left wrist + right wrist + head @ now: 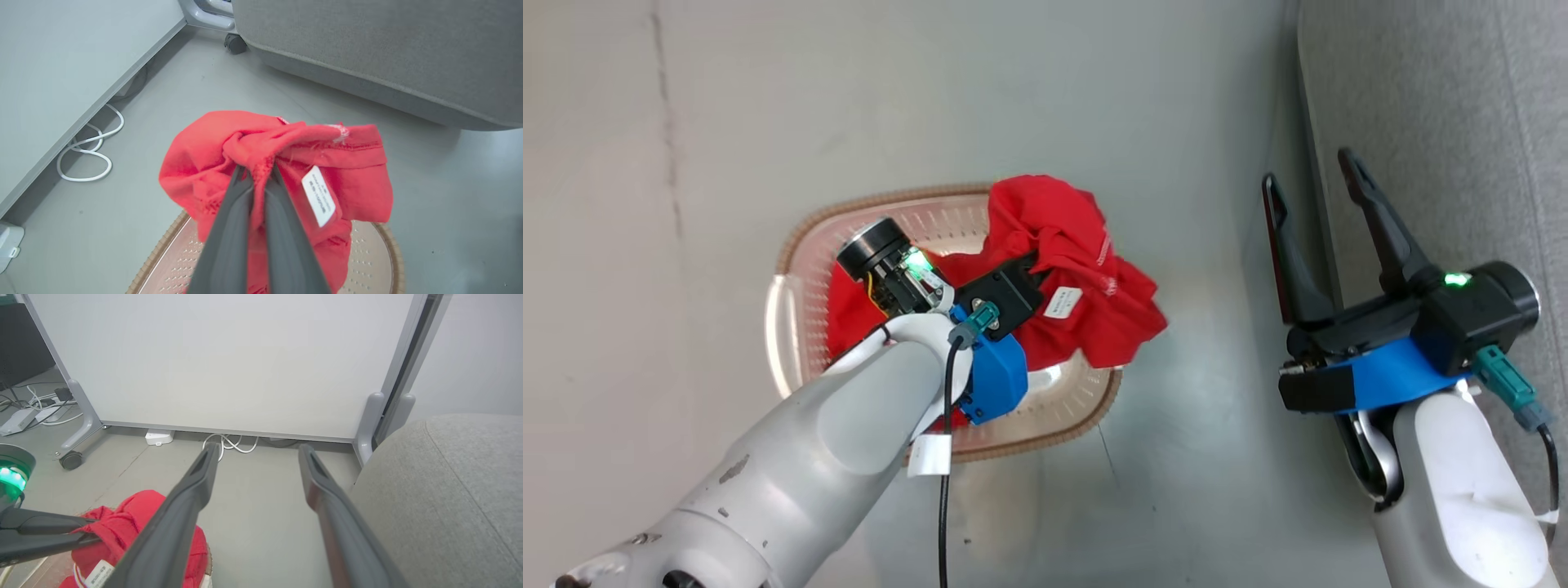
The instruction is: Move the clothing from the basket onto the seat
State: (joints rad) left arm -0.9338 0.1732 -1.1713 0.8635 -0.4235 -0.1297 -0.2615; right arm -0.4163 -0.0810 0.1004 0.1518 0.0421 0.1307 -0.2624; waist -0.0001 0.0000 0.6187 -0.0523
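Observation:
My left gripper [1031, 265] is shut on a bunch of the red clothing [1062, 245], which hangs lifted over the right end of the basket [792, 245]. In the left wrist view its fingers [229, 228] pinch the clothing [204, 159] near a white label [320, 196], above the basket's brown rim [392, 253]. More red fabric [849, 314] lies inside the basket under my forearm. My right gripper [1308, 171] stands open and holds nothing, beside the edge of the grey seat [1445, 122]. The right wrist view shows that gripper [259, 448] open, with the seat [449, 490] on its right and the clothing [118, 522] at lower left.
The basket stands on a grey floor [1176, 122], a short way left of the seat [367, 49]. A white panel on castors [220, 363] stands beyond, with white cables [231, 443] and a small white box [159, 437] at its foot.

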